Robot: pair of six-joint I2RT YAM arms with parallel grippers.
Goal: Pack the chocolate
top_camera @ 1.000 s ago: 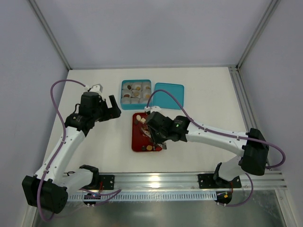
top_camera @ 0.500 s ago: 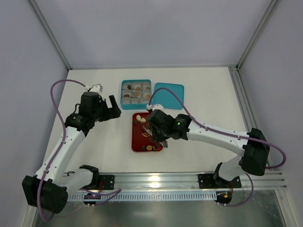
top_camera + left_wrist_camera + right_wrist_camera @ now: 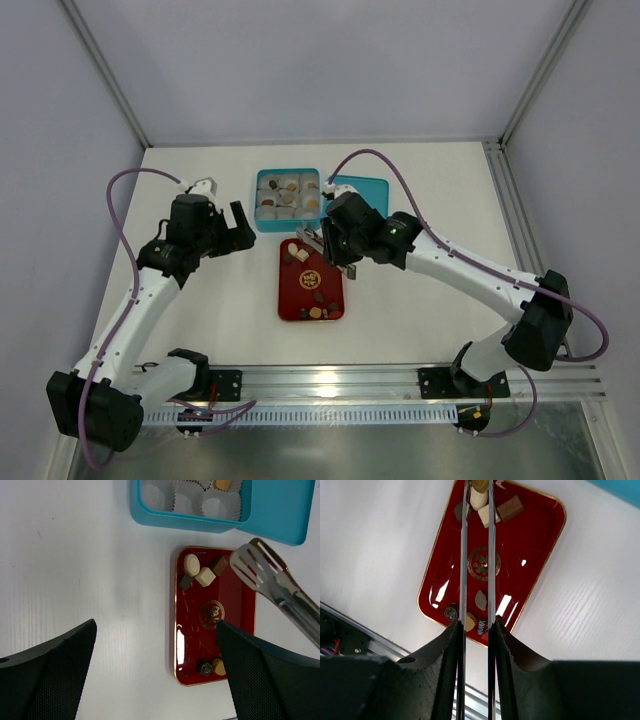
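Tongs of slotted steel (image 3: pixel 270 580) sit clamped in my right gripper (image 3: pixel 476 630), a tan round chocolate (image 3: pixel 480 485) between their tips, over the far end of the red rectangular tray (image 3: pixel 540 545) where other pieces (image 3: pixel 485 515) lie. My left gripper (image 3: pixel 156 625) hangs wide open.

Light: bright, even, from overhead; white table (image 3: pixel 460 200) near washed out.
Shadows: soft, faint, close beneath the arms.
Glare: white streaks on glossy red tray (image 3: pixel 520 562); sheen along metal tongs (image 3: pixel 280 592).
Focus: left gripper (image 3: pixel 156 625) fingers (image 3: pixel 50 675) soft at lower corners; right gripper (image 3: pixel 476 625) blurred along bottom edge; top view sharp.
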